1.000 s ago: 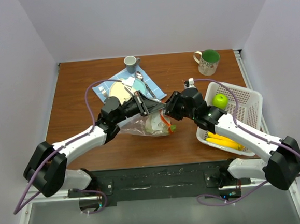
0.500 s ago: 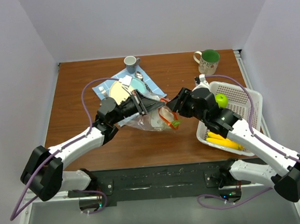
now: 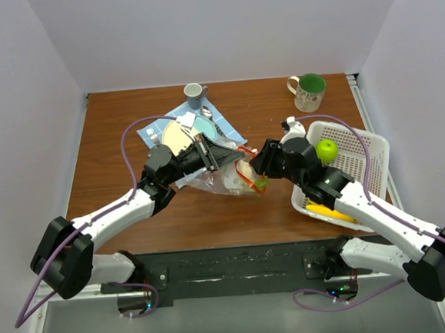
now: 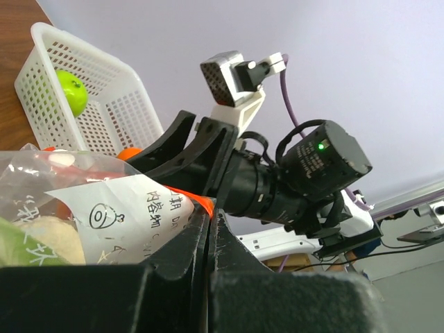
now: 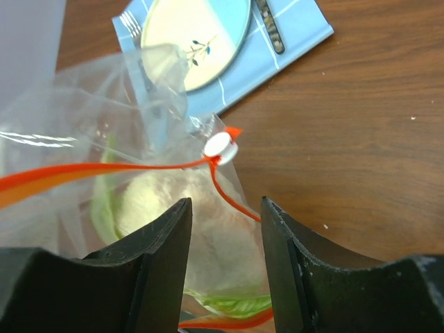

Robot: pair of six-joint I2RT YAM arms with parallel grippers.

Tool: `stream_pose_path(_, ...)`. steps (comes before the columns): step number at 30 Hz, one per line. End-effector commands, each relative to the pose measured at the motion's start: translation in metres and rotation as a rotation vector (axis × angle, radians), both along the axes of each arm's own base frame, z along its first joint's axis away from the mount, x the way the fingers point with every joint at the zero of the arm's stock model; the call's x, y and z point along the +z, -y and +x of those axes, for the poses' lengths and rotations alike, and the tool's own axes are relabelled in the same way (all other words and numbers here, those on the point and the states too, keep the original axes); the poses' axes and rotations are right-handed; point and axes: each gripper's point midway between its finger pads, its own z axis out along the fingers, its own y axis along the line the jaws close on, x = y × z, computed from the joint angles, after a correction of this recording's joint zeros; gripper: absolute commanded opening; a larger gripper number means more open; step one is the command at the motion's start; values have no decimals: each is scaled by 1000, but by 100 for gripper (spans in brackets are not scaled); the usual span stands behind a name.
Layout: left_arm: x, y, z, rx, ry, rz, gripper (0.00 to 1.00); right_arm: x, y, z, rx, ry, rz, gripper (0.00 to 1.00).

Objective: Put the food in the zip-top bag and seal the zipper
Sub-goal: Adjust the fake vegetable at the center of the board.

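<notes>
Clear, crinkly plastic of the zip-top bag [image 3: 222, 183] sits mid-table. The left gripper [image 3: 229, 157] has its jaws clamped on one edge, holding the mouth up. Inside lies a pale green leafy piece [image 5: 156, 208], and the orange-red zipper strip [image 5: 104, 170] looks unsealed. The right gripper [image 5: 223, 205] hovers empty, jaws apart, just before the mouth. The white lattice basket [image 3: 372, 158] holds a green apple [image 3: 327, 150] and a yellow banana [image 3: 330, 213]. Loading seems partway done. Next, the right arm likely fetches fruit and drops it through the held mouth.

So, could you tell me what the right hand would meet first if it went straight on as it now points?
Probably the zip-top bag, near its white slider, right ahead of the open right hand; depth is unclear.
</notes>
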Motion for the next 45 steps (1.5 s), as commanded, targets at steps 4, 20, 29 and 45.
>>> stream_pose_path(4, 42, -1, -8, -18, 96, -80, 0, -6, -10, 10, 41, 58, -14, 48)
stream_pose_path(20, 9, -14, 7, 86, 64, 129, 0, 12, 21, 18, -153, -37, -121, 0)
stream_pose_path(29, -64, -44, 17, 221, -70, 432, 0, 80, -12, 17, -63, -46, -313, 0)
stream_pose_path(45, 25, -87, 18, 347, 74, 519, 0, 68, -58, 76, 25, -85, -348, 4)
